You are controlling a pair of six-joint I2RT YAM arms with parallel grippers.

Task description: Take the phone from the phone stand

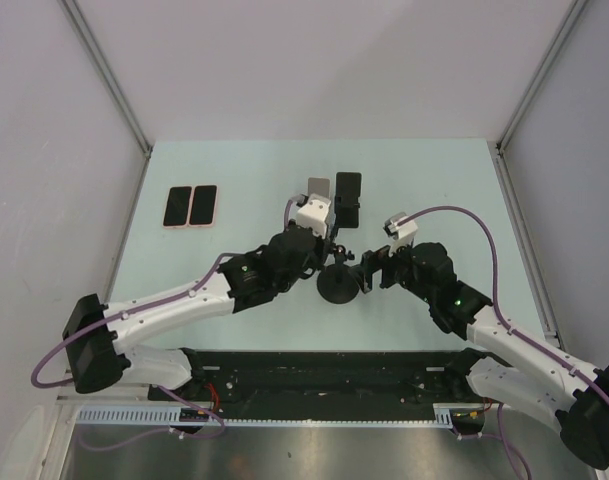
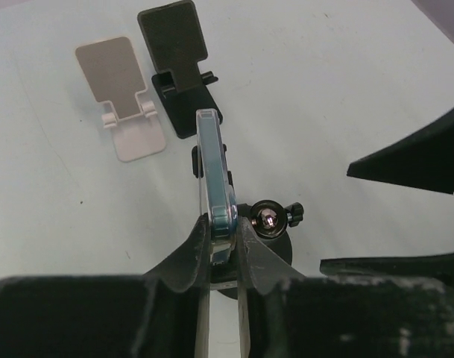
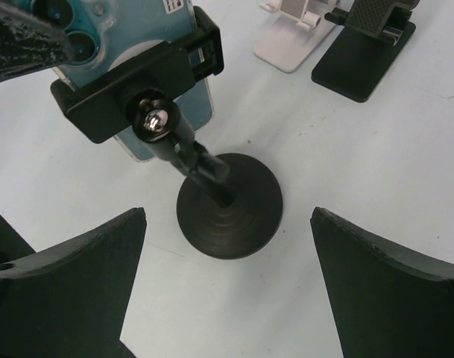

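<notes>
The left fingers (image 2: 183, 261) are clenching the light-blue-cased phone (image 2: 212, 171), seen edge-on, pressing one on each flat face at its near end. The phone is sitting in the black clamp (image 3: 137, 78) of the black round-based phone stand (image 3: 228, 205), whose bar is crossing the phone's back and hooking over its side edge; a ball joint and slanted stem are joining the clamp to the base.

The right fingers (image 3: 85, 276) are standing released and spread wide, grasping nothing, one tip on each side of the round base and apart from its rim.

Bare pale green counter (image 1: 434, 180) is showing around the base. Farther off, a white folding stand (image 2: 122, 104) and a black folding stand (image 2: 178, 60) are standing just beside each other, with bare surface between them and the clamped phone. Two flat dark phones (image 1: 191, 206) are lying side by side at the far left, well apart from both arms.
</notes>
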